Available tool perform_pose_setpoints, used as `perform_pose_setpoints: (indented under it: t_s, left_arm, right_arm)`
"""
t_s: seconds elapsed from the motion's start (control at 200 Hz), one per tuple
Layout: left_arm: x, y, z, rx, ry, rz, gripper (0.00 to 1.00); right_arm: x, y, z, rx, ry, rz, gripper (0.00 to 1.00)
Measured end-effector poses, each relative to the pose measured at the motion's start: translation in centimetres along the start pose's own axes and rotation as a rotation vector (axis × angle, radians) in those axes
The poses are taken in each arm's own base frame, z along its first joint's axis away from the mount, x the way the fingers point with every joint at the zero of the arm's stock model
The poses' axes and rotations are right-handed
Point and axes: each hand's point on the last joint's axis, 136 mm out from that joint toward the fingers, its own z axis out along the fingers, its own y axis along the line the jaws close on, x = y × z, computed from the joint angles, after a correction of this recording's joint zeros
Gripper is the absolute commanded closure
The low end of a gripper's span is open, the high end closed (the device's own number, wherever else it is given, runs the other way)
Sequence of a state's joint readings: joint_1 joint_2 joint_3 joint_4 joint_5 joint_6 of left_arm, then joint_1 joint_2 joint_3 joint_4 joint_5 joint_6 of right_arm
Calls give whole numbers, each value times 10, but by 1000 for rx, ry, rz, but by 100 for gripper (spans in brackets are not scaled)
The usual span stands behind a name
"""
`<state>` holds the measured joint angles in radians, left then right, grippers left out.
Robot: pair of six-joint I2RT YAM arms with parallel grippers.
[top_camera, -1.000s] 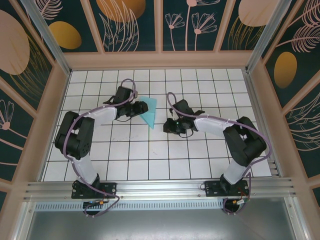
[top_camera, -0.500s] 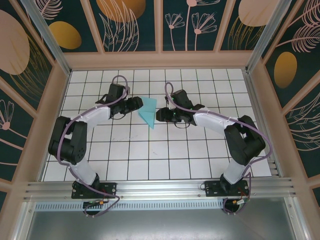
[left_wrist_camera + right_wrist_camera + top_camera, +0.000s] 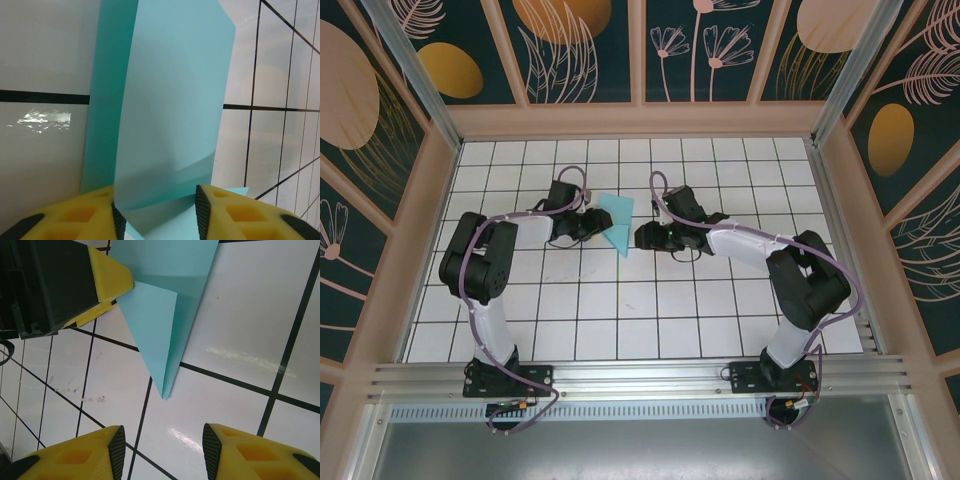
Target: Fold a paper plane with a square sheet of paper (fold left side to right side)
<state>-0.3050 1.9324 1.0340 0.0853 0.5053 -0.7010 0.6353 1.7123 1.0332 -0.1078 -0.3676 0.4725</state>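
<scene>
The paper plane (image 3: 617,225) is a turquoise sheet folded to a narrow point, lying on the white tiles with its tip toward the near edge. My left gripper (image 3: 591,222) is at its left edge. In the left wrist view a raised flap of the paper (image 3: 170,100) stands between the fingers of the left gripper (image 3: 156,212), whose jaws are apart. My right gripper (image 3: 642,237) sits just right of the tip, open and holding nothing. In the right wrist view the paper's tip (image 3: 164,392) lies ahead of the right gripper (image 3: 164,450), well away from the left gripper's yellow finger (image 3: 107,277).
The table (image 3: 620,320) is a white grid of tiles with dark lines, boxed in by wooden walls (image 3: 635,120) on three sides. An aluminium rail (image 3: 640,375) runs along the near edge where both arm bases are bolted.
The right gripper came up and left toward the paper's tip, opening wider. The left arm's elbow swung in; its jaws narrowed around the paper's raised flap. The paper stayed put.
</scene>
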Motion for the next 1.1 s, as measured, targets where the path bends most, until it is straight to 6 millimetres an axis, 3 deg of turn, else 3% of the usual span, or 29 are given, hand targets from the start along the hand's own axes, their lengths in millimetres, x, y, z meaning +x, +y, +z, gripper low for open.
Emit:
perform_pose_setpoints:
  t_s: [0.275,0.465,0.706,0.806,0.976,1.101]
  left_arm:
    - [2,-8,0,57,-2,-19,88]
    - [28,-13,-10,92,11,-65,90]
    - [66,-65,-14,175,14,-78,92]
    - [80,-73,-16,198,-5,-124,92]
    - [83,-73,-15,200,-50,-227,92]
    - [81,-85,-14,219,-71,-259,91]
  right_arm:
    - [3,-10,-1,10,-3,14,53]
    - [4,-29,-18,29,-34,49,53]
    - [-1,-26,-43,21,-101,8,53]
    - [5,-29,-52,37,-123,-14,53]
    - [17,-40,-60,74,-144,-32,53]
    - [25,-48,-58,92,-132,-31,53]
